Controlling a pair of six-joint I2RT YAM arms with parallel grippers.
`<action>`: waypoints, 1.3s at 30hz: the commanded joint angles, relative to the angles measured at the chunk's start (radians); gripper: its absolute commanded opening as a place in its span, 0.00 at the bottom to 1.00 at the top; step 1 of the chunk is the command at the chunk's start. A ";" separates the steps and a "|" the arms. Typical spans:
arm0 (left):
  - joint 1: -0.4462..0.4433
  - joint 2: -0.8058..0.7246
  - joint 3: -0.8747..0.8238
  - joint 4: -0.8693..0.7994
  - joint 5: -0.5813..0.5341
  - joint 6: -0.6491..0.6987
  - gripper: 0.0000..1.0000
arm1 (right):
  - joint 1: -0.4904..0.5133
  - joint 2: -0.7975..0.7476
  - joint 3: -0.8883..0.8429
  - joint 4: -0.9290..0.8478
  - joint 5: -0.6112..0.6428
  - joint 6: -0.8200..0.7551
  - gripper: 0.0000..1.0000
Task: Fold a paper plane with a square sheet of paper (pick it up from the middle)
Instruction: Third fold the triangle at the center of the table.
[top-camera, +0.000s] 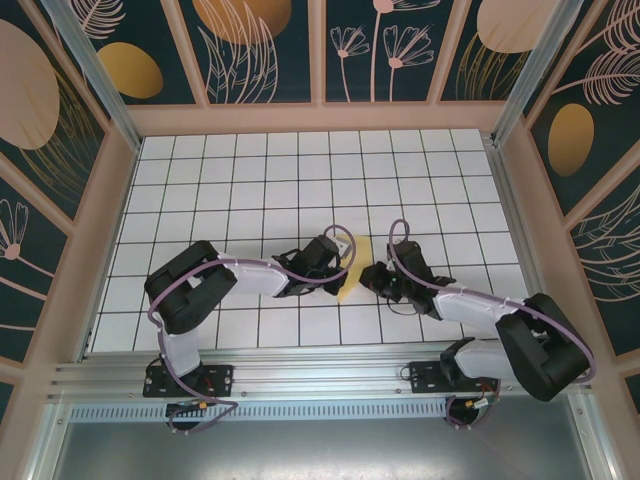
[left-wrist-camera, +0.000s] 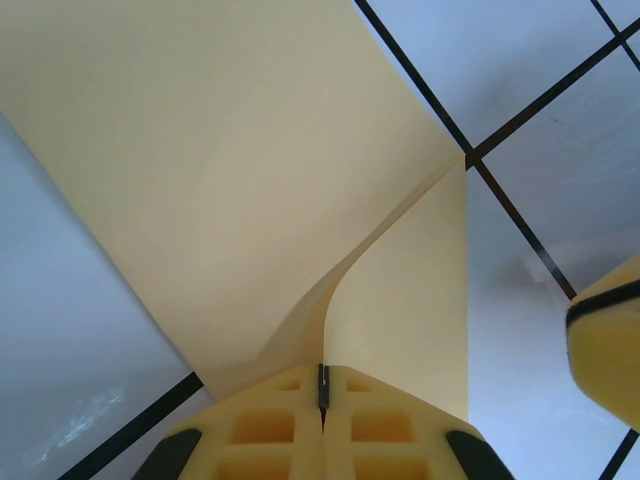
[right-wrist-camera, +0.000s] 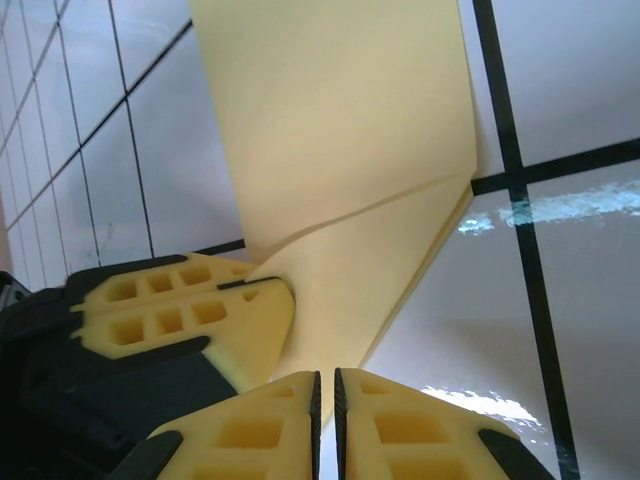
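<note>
Both jaws at edges of the folded paper (left-wrist-camera: 230, 170); open table (top-camera: 300, 170) beyond.

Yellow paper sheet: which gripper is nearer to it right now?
Left. The left gripper is shut on the yellow paper sheet, pinching a folded edge. The right gripper sits at its opposite side, jaws a sliver apart; contact unclear.

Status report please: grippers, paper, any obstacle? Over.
Left gripper shut on yellow paper, part-folded. Right gripper nearly closed at its edge, grip unclear. No obstacle seen.
</note>
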 joint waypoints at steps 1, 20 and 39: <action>-0.008 0.012 -0.030 -0.093 0.011 -0.008 0.00 | -0.014 0.031 0.036 0.006 -0.033 -0.036 0.15; -0.009 0.011 -0.029 -0.107 -0.003 0.000 0.00 | -0.027 0.143 0.065 0.055 -0.091 -0.064 0.15; -0.008 0.018 -0.020 -0.125 -0.012 0.009 0.00 | -0.059 0.276 0.057 0.107 -0.108 -0.080 0.15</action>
